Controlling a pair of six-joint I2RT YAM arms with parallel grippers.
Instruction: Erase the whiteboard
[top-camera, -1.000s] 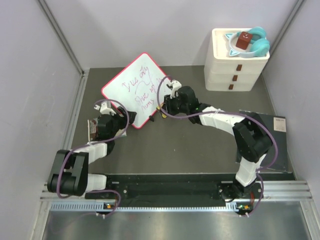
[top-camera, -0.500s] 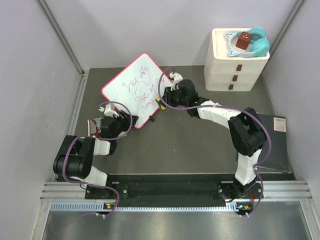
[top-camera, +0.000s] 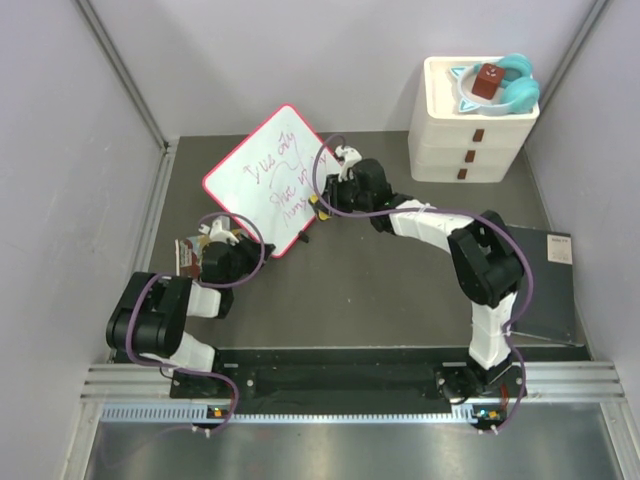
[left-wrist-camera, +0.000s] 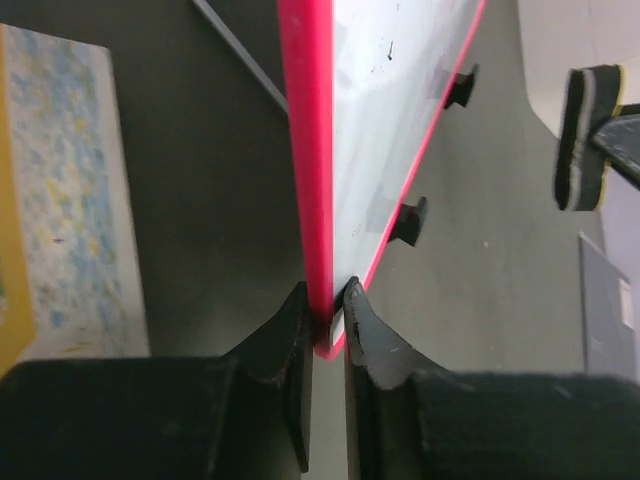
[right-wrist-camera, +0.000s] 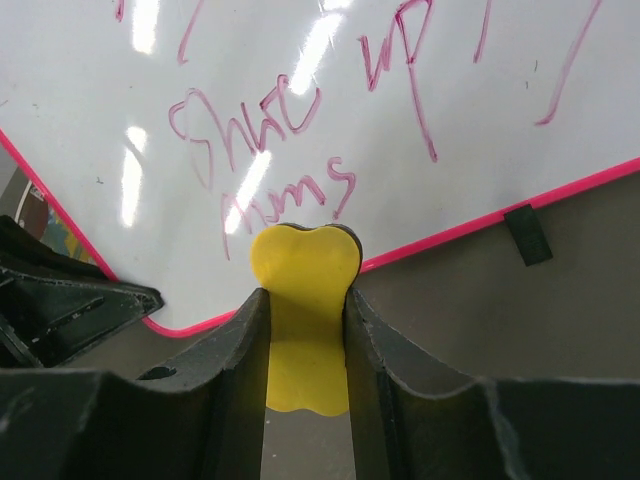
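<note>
The whiteboard (top-camera: 268, 178) has a red-pink frame and red handwriting, and lies askew at the back left of the table. My left gripper (top-camera: 250, 243) is shut on its near edge. The left wrist view shows the fingers (left-wrist-camera: 290, 330) pinching the frame of the whiteboard (left-wrist-camera: 400, 90) edge-on. My right gripper (top-camera: 320, 203) is shut on a yellow eraser (right-wrist-camera: 303, 290) at the board's right edge, just short of the writing on the whiteboard (right-wrist-camera: 330, 90). The left wrist view also catches the eraser (left-wrist-camera: 578, 140) off to the right.
A white drawer unit (top-camera: 468, 140) stands at the back right with teal headphones (top-camera: 510, 88) on top. A dark grey sheet (top-camera: 548, 285) lies at the right. A patterned packet (top-camera: 186, 257) sits by my left gripper. Black clips (left-wrist-camera: 410, 220) line the board's edge.
My left gripper has moved in and closed on the whiteboard's near edge. My right gripper has carried the eraser slightly farther back along the board's right edge.
</note>
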